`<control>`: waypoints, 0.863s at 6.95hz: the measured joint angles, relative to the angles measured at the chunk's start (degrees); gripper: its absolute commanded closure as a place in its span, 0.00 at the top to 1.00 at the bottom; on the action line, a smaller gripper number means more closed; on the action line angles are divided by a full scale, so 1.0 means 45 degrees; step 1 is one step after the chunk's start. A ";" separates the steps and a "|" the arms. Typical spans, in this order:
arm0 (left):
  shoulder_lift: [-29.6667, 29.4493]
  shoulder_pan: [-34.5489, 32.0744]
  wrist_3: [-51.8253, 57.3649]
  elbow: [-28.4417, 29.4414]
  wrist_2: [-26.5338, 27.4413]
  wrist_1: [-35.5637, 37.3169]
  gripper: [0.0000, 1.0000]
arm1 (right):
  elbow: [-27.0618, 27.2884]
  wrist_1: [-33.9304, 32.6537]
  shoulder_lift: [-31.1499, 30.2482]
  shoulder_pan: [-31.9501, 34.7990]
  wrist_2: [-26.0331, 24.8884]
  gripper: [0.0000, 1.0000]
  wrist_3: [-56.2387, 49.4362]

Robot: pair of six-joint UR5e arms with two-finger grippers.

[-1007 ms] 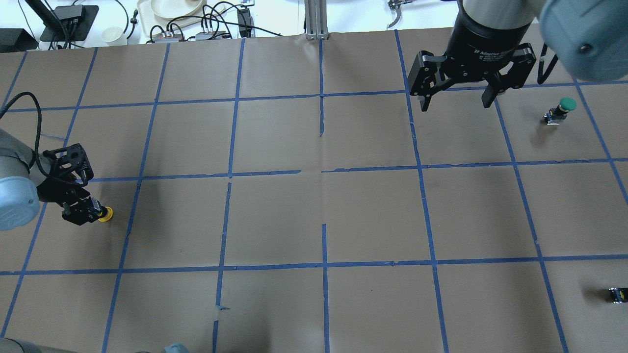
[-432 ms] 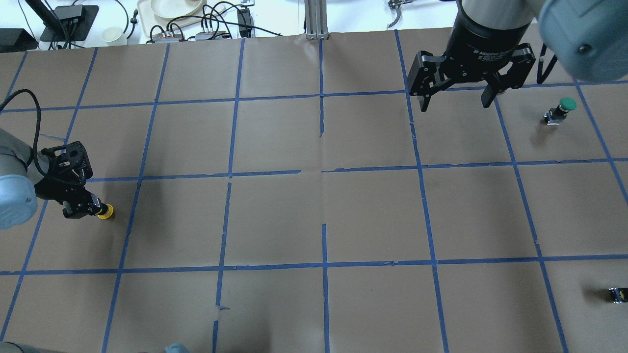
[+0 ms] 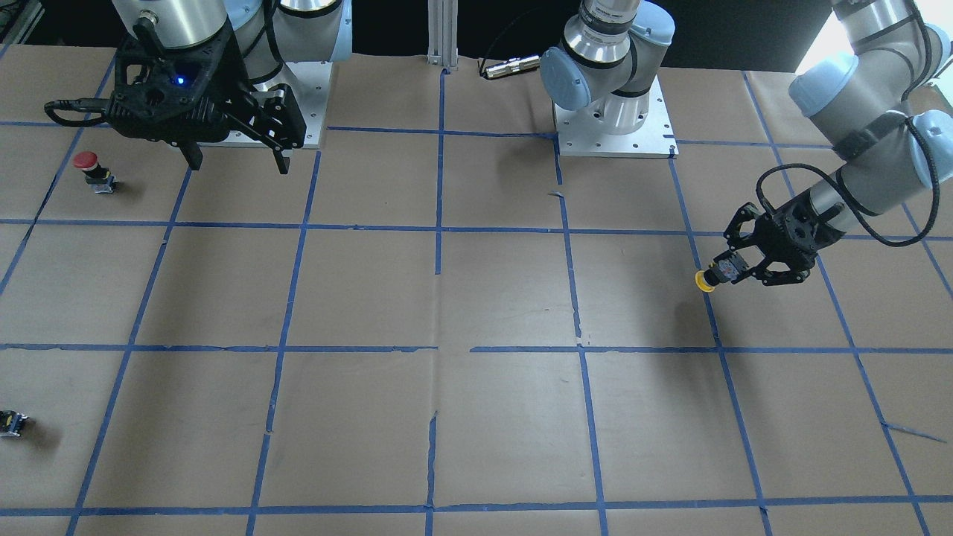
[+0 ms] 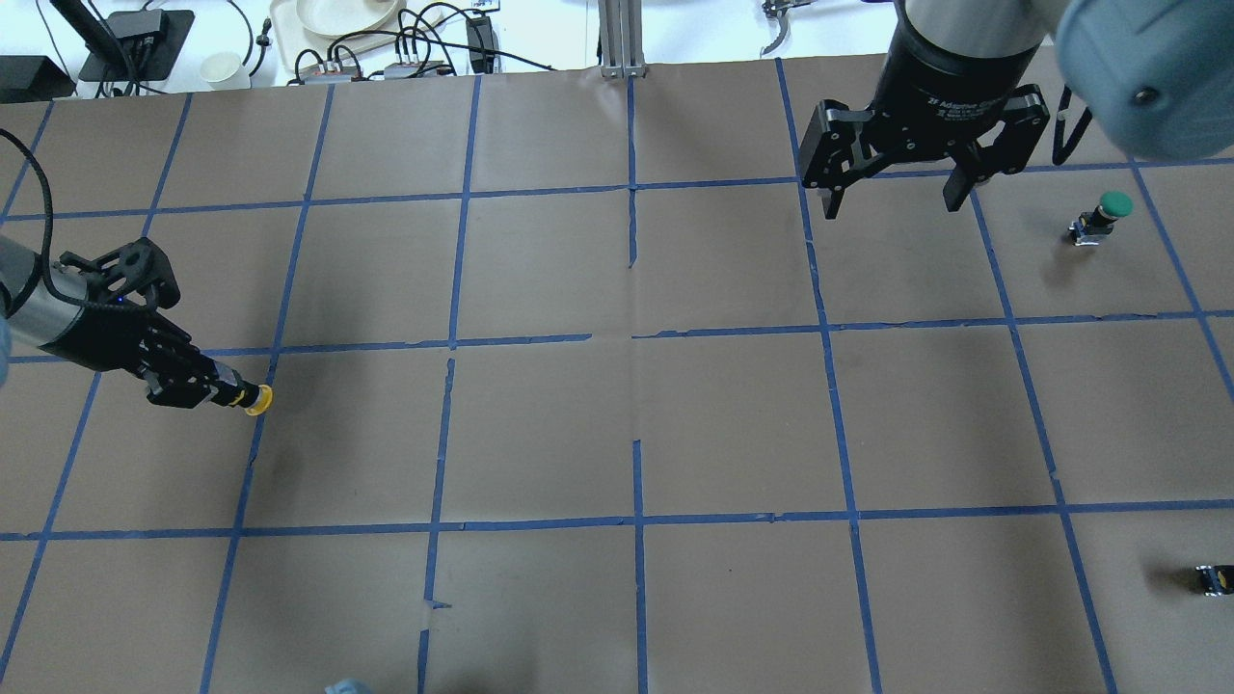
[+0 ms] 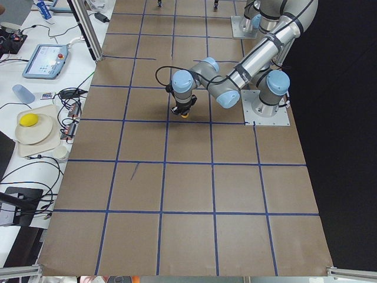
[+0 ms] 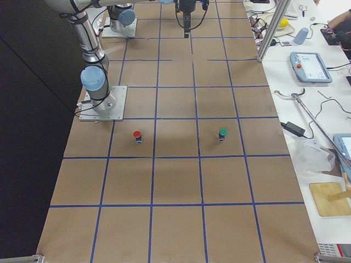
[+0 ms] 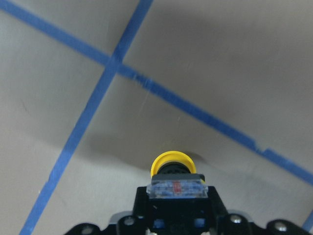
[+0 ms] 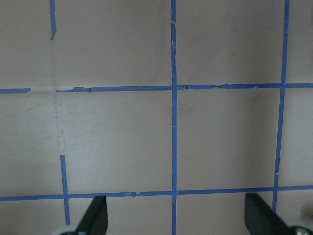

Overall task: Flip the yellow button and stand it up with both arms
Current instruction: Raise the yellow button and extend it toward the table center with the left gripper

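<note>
My left gripper is shut on the black-and-grey body of the yellow button and holds it clear of the brown paper table at the left side. The cap points mostly down, out past the fingertips toward the table. The front view shows the same left gripper and yellow button, and the left wrist view shows the button over its shadow. My right gripper is open and empty, high over the far right part of the table; it also shows in the front view.
A green-capped button stands at the far right. A red-capped button stands near the right arm's base plate. A small black-grey piece is cut by the overhead view's right edge. Blue tape lines grid the paper.
My left gripper has risen and moved toward the table's middle with the yellow button, tilting slightly, the cap still pointing mostly down. The right gripper has hardly moved.
</note>
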 measured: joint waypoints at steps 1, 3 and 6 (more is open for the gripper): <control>0.0471 -0.0288 -0.1372 0.0306 -0.1295 -0.1889 0.05 | 0.0005 -0.0005 0.0000 0.0000 0.0001 1.00 0.0000; 0.1301 -0.1309 -0.3244 0.0458 -0.4314 -0.5329 0.05 | 0.0044 -0.0018 0.0000 0.0000 0.0011 1.00 0.0005; 0.1737 -0.2913 -0.3340 0.0327 -0.9191 -0.9657 0.05 | 0.0058 -0.0016 0.0000 0.0000 0.0022 1.00 0.0011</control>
